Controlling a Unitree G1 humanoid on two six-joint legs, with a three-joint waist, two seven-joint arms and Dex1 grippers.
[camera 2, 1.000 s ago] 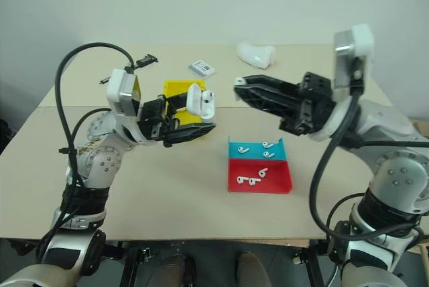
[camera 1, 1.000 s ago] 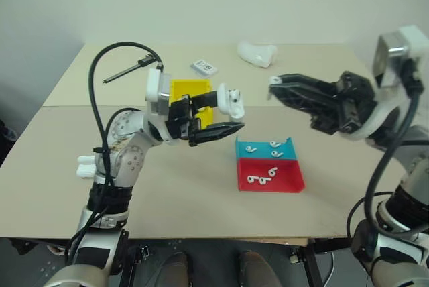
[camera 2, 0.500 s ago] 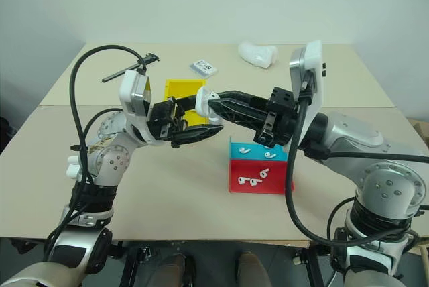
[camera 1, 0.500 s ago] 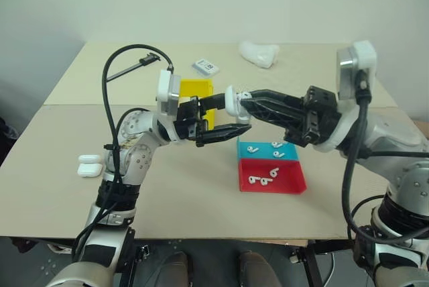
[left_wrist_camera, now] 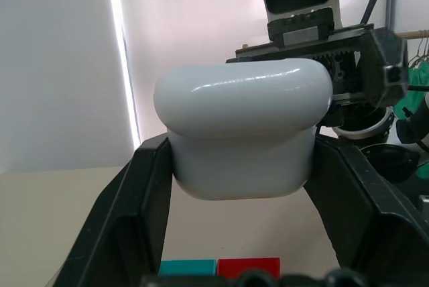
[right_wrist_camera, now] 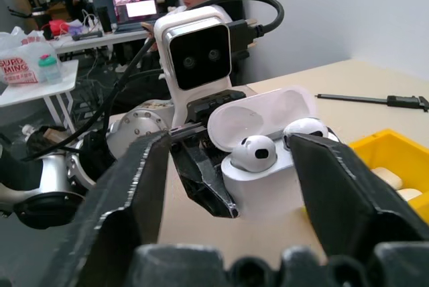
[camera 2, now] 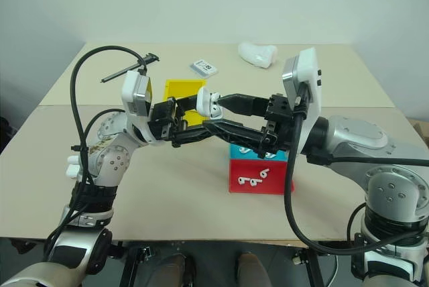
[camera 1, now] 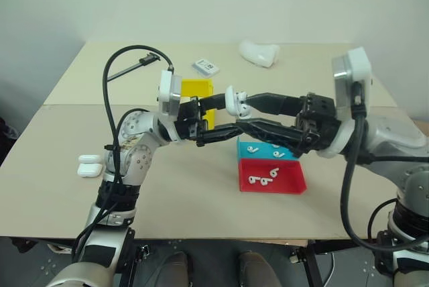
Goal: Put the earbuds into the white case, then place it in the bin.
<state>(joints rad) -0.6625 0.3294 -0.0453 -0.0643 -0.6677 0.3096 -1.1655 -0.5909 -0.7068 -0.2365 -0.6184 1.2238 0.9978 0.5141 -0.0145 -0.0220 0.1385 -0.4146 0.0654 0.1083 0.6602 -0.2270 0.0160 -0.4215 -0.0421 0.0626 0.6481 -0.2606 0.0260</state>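
While the left gripper [camera 1: 213, 121] clamps the white case [camera 1: 234, 101] high above the table, the lid stands open with two earbuds [right_wrist_camera: 254, 153] seated. Right gripper [camera 2: 224, 114] spread wide, fingers straddling the case, holding nothing.

White case [left_wrist_camera: 242, 136] – glossy plastic; fingers [right_wrist_camera: 124, 193] matt blk.
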